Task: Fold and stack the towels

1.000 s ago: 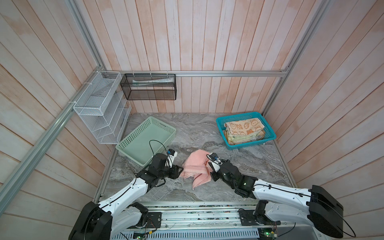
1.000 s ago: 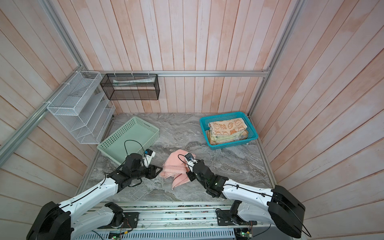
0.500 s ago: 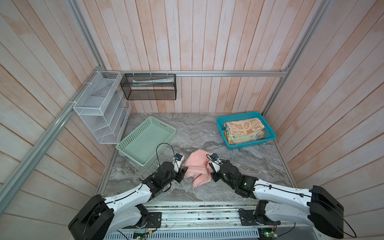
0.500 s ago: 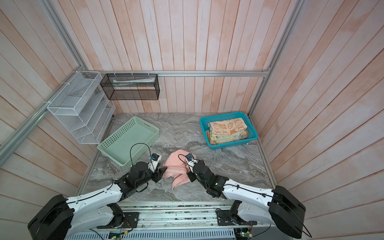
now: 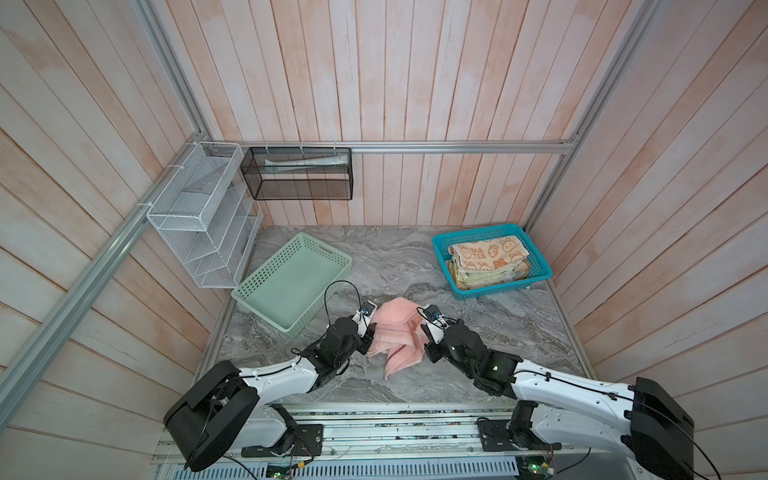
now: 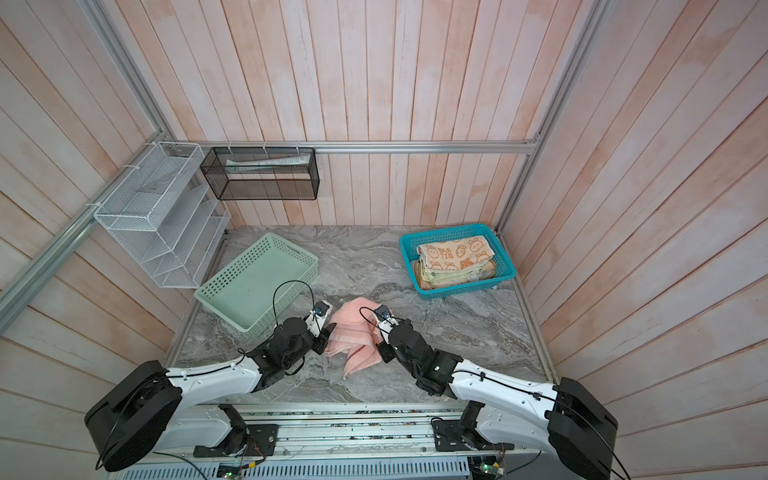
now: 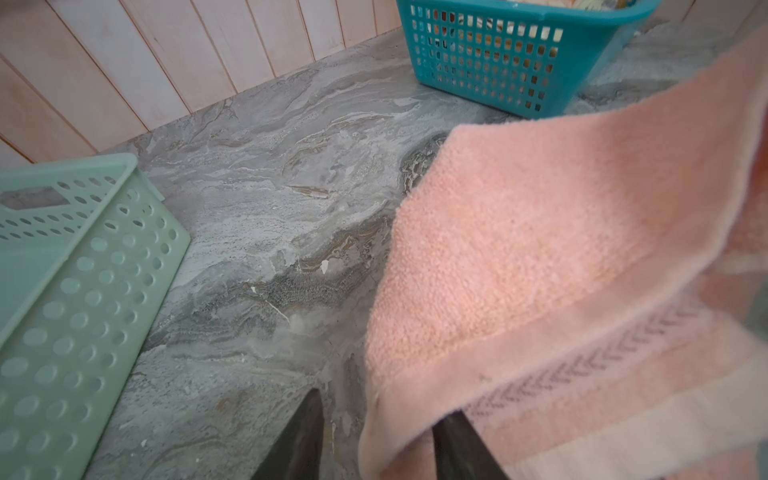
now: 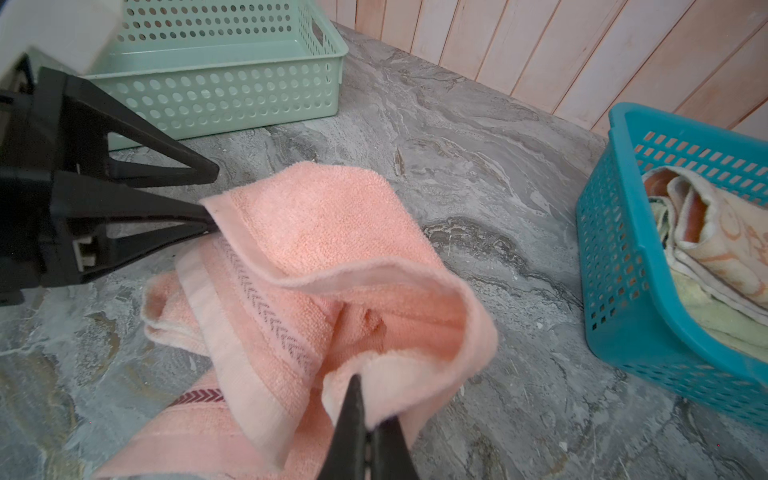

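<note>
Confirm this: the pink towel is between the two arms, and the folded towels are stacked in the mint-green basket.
Wrong basket. The folded towels are stacked in the teal basket; both top views show the mint-green basket without any. The pink towel part is right.

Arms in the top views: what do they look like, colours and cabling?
Both match: the left arm and right arm have white link shells, black joints and black base housings. Each wrist carries a white camera block with a black cable looping off it. The jaws are black and tapered; the left's show triangular cut-outs. A green light glows on the right arm's black joint.
</note>
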You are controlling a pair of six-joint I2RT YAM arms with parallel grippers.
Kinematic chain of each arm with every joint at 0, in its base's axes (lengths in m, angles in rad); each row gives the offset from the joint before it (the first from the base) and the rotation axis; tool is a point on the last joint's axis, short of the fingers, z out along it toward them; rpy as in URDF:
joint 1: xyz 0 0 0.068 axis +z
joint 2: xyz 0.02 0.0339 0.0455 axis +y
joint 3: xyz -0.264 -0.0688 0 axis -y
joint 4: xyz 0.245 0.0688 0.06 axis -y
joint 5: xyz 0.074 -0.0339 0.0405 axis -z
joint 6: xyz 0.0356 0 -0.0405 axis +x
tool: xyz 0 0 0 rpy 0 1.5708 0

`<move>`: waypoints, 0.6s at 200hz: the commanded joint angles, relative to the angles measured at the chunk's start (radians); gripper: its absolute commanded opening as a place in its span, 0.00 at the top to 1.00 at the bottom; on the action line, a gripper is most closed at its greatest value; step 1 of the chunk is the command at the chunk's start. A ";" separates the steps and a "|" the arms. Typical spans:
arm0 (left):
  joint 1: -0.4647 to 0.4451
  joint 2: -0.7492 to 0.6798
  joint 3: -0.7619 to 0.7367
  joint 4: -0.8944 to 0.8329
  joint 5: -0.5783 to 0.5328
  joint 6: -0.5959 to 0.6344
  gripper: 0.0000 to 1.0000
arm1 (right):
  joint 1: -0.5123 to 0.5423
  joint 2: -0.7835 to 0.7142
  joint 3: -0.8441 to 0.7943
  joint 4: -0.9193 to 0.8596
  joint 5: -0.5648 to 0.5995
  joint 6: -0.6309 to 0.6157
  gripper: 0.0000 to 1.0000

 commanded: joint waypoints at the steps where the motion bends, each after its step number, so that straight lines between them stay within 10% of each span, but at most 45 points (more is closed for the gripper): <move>1: 0.007 -0.001 0.031 0.040 0.007 0.027 0.67 | -0.009 -0.014 0.034 -0.024 0.022 -0.015 1.00; 39: 0.007 0.029 0.085 -0.008 0.035 0.057 1.00 | -0.016 -0.022 0.073 -0.052 0.027 -0.035 1.00; 120: -0.004 -0.316 0.498 -0.441 0.037 0.187 1.00 | -0.055 -0.125 0.515 -0.347 0.076 -0.260 1.00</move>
